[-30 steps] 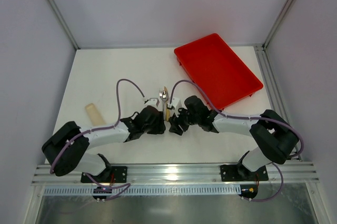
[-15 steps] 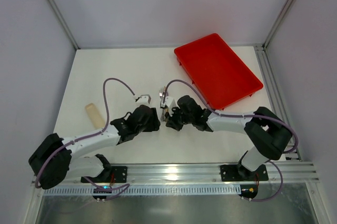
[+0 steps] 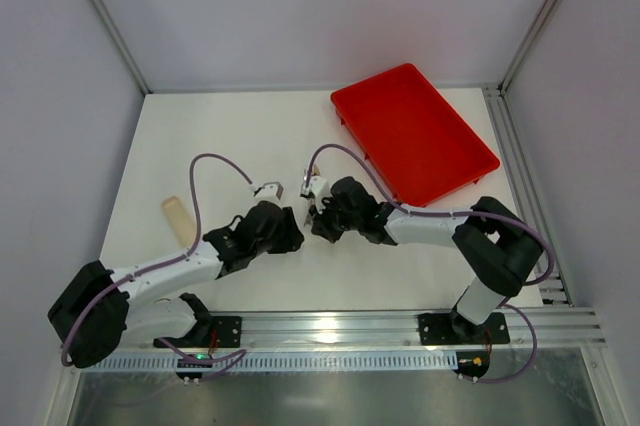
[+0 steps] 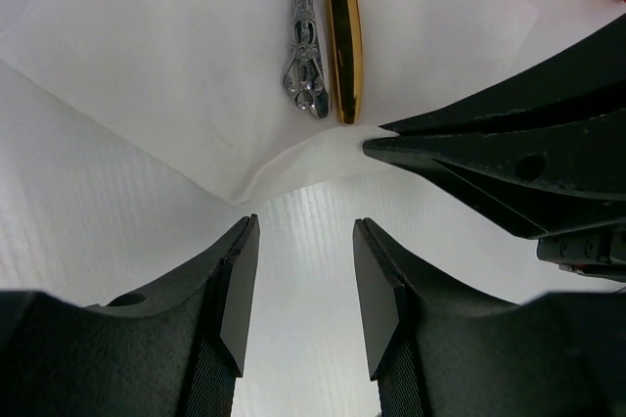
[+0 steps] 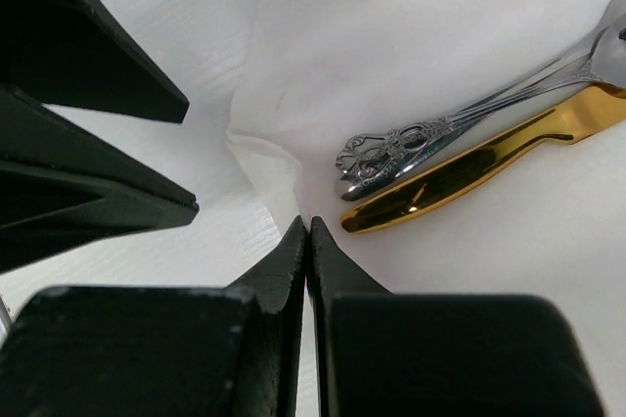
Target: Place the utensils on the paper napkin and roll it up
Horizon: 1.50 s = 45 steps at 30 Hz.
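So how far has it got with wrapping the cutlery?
Done: a silver piece and a gold piece lie side by side on the napkin. In hand: the right tool is shut at the napkin's near corner, apparently pinching it; the left tool hangs open beside it. Left: the rolling; the napkin lies flat apart from that corner.

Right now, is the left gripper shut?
No, the left gripper has its jaws apart, with table showing between them.

Red tray (image 3: pixel 413 133); small beige oblong (image 3: pixel 179 217).
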{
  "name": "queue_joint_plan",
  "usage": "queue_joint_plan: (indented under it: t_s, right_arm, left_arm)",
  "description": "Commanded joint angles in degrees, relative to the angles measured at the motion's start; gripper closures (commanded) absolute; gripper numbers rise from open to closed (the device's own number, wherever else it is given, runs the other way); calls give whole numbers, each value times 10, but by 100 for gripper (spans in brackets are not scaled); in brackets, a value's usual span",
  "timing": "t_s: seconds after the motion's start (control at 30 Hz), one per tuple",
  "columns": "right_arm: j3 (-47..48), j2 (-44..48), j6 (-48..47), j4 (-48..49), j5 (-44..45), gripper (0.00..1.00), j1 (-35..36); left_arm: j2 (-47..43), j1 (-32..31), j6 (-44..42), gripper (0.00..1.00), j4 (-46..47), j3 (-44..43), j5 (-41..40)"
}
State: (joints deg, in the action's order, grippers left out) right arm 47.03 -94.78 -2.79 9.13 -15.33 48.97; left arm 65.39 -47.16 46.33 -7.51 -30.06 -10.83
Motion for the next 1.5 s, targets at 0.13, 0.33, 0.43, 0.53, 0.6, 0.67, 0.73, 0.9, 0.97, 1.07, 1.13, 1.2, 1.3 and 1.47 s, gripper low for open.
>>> queue_joint_plan:
  t_s: [0.13, 0.33, 0.43, 0.53, 0.6, 0.67, 0.73, 0.9, 0.97, 1.07, 1.13, 1.2, 1.3, 1.47]
  right_arm:
    - [-24, 5, 61, 83, 27, 96, -9]
    - [-37, 5, 100, 109, 37, 96, -9]
    - [-57, 16, 108, 130, 60, 96, -9]
    - [-56, 18, 113, 123, 66, 89, -9]
    - [-56, 18, 118, 120, 68, 84, -9]
    - [-59, 21, 131, 119, 76, 77, -8]
    - [-62, 25, 136, 118, 78, 76, -9]
    - [-65, 50, 146, 94, 110, 74, -10]
    - [-65, 56, 153, 82, 129, 74, -9]
    - [-64, 61, 154, 63, 131, 74, -9]
    - [-63, 57, 158, 51, 132, 74, -9]
    - [-66, 56, 164, 50, 137, 74, -9]
    - [-73, 64, 182, 47, 151, 74, -9]
    - [-66, 103, 218, -6, 229, 74, -9]
  left_arm:
    - [26, 0, 5, 53, 58, 3, 38]
    - [57, 0, 7, 54, 72, -2, 49]
    - [67, 0, 6, 54, 90, -2, 51]
    - [85, 0, 4, 54, 93, -10, 49]
    - [100, 0, 3, 55, 94, -20, 48]
    - [114, 0, 1, 55, 95, -26, 48]
    - [122, 0, -1, 55, 97, -35, 47]
    - [144, 0, -4, 57, 93, -54, 43]
    - [147, 0, -5, 56, 90, -61, 42]
    - [151, 0, -7, 57, 85, -72, 41]
    - [158, 0, -8, 57, 83, -76, 37]
    - [163, 0, -10, 57, 86, -81, 34]
    - [180, 0, -13, 58, 83, -97, 34]
    - [215, 0, -23, 60, 77, -117, 29]
